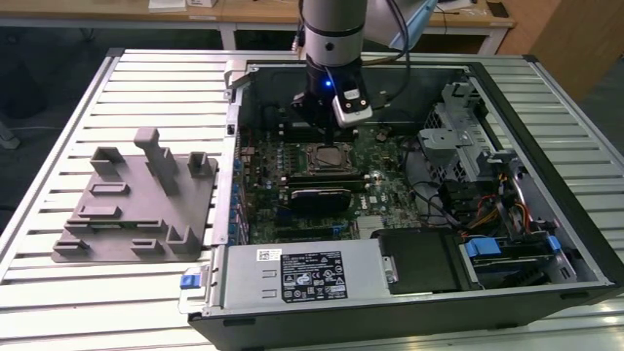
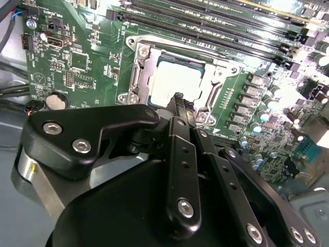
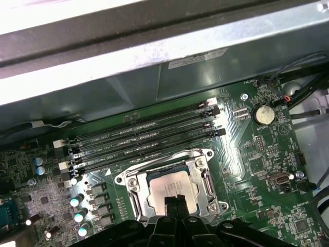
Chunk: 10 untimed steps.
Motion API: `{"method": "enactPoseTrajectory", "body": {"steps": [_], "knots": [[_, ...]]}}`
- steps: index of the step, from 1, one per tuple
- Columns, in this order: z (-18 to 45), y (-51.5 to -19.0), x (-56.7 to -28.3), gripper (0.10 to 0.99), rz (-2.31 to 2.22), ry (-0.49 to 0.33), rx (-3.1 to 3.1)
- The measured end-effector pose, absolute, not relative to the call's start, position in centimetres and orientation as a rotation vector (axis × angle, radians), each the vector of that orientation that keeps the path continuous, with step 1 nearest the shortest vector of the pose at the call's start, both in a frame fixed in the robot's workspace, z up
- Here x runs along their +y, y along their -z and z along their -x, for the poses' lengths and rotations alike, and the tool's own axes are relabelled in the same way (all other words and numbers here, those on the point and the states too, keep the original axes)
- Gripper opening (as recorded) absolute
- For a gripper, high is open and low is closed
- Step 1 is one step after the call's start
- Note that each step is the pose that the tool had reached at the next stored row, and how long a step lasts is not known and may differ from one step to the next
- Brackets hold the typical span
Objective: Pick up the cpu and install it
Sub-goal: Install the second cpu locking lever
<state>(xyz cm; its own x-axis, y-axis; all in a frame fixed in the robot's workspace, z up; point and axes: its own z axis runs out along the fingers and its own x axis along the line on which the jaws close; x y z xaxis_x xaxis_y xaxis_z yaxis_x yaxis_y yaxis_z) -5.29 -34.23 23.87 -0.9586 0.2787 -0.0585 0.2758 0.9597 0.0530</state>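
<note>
Cpu (image 3: 171,191) lies flat inside the socket frame (image 3: 205,177) on the green board, directly beneath the claw (image 2: 178,98), whose fingers look pressed together, empty. Any sideways drag could shift the chip and bend socket pins, I judge.

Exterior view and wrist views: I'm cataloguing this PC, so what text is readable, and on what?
None can be read.
Black label on the power supply: too small.
White sticker beside it: blurred.
Label on the case wall, first wrist view: blurred.
Memory slots lettering: too small.
cpu top: no legible marking.
</note>
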Motion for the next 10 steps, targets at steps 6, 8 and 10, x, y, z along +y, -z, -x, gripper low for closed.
{"method": "enactPoseTrajectory", "body": {"steps": [6, 8, 10], "knots": [[5.29, -23.99, -34.26, 0.106, -0.431, -0.068, 3.045], [5.29, -23.99, -34.37, 0.106, -0.431, -0.067, 3.045], [5.29, -23.99, -34.58, 0.106, -0.431, -0.065, 3.045]]}}
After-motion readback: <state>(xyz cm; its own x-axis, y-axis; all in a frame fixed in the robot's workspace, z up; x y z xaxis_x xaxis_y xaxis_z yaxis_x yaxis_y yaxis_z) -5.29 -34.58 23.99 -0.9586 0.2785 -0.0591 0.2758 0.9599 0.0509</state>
